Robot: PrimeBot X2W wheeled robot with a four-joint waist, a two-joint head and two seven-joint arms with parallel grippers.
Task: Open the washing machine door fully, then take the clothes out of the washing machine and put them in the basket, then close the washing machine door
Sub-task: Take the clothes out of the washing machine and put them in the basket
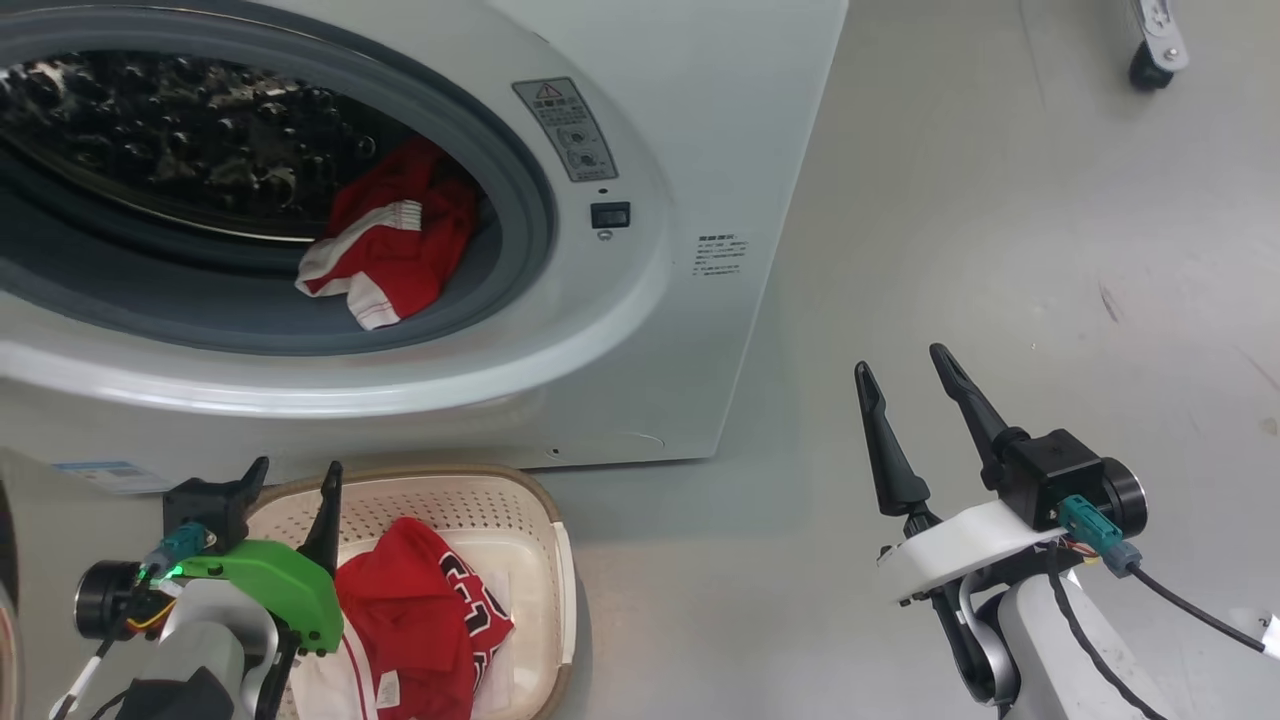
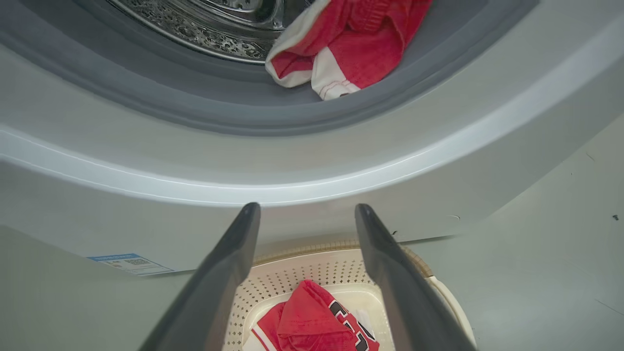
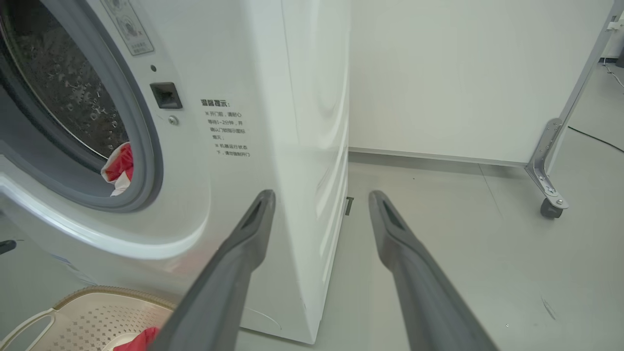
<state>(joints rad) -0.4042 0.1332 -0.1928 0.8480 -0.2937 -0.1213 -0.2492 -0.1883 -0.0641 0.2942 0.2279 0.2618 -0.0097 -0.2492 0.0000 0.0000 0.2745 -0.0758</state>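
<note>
Across my head view, my left pincer (image 1: 298, 465) hangs wide above the basket (image 1: 480, 495) holding 1 red jersey (image 1: 420, 600); my right pincer (image 1: 900, 360) gapes empty above the floor (image 1: 1000, 200). Left wrist: more clothes (image 2: 351, 48) lie on the gasket (image 2: 195, 97) of the washing machine (image 2: 292, 165). Right wrist: 2 spread fingers (image 3: 234, 263) straddle its corner.

On the white front of the washing machine (image 3: 234, 48), left of centre in the right wrist view, a printed notice (image 3: 226, 129) is headed 温馨提示, with smaller lines beneath (the figure 1~2 can be made out). A grey warning sticker (image 1: 565, 128) bears a red triangle sign; its print is too small to read, as is the blue label (image 2: 129, 263). Dark numerals (image 1: 472, 598) on the red jersey (image 1: 400, 580) in the basket (image 1: 470, 500) are folded and unreadable.
</note>
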